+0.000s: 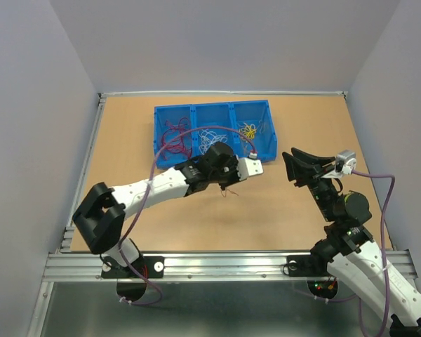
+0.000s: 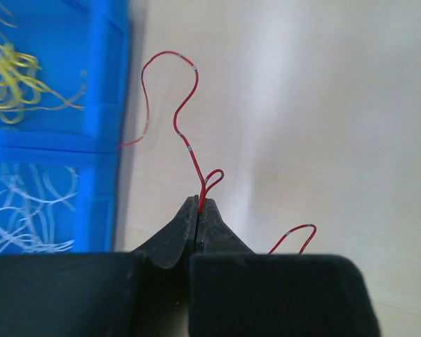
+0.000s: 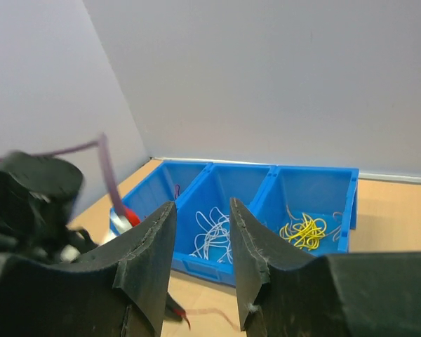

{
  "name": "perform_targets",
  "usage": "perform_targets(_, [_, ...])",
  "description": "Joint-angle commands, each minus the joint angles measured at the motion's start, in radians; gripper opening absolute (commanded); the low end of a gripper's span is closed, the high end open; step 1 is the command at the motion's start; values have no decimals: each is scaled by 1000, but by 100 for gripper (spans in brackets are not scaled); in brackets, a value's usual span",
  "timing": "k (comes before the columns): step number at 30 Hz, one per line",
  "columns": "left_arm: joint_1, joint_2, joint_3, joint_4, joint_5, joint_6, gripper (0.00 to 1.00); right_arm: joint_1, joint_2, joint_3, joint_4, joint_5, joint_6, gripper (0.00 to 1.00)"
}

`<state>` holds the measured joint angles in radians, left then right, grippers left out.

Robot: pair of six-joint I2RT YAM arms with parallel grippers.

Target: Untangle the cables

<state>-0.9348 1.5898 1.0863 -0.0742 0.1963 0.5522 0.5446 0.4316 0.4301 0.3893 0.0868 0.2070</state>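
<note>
My left gripper (image 2: 198,203) is shut on a thin curly red wire (image 2: 186,119), which rises from the pinched jaws above the table, beside the blue bin (image 2: 109,84). In the top view this gripper (image 1: 224,184) hangs just in front of the bin (image 1: 210,105), with the red wire (image 1: 229,190) dangling under it. The bin holds red wires (image 1: 174,137) on the left, white wires (image 1: 212,137) in the middle and yellow wires (image 1: 249,130) on the right. My right gripper (image 1: 289,166) is open and empty to the right, facing the bin (image 3: 281,172).
The wooden table (image 1: 281,210) is walled by grey panels on three sides. A metal rail (image 1: 224,263) runs along the near edge. A thick purple cable (image 1: 196,130) arcs over the left arm. The left arm (image 3: 28,203) fills the right wrist view's left side.
</note>
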Motion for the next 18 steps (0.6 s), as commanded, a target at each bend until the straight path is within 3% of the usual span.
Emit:
perform_targets(1, [66, -149, -29, 98, 64, -61, 0, 3, -14, 2, 16, 13, -4, 42])
perform_targets(7, [212, -341, -118, 278, 117, -155, 0, 3, -8, 4, 17, 18, -6, 42])
perform_targets(13, [344, -510, -236, 479, 45, -300, 0, 3, -4, 6, 17, 18, -8, 42])
perform_targets(18, [476, -508, -233, 510, -35, -389, 0, 3, -4, 4, 17, 14, -8, 42])
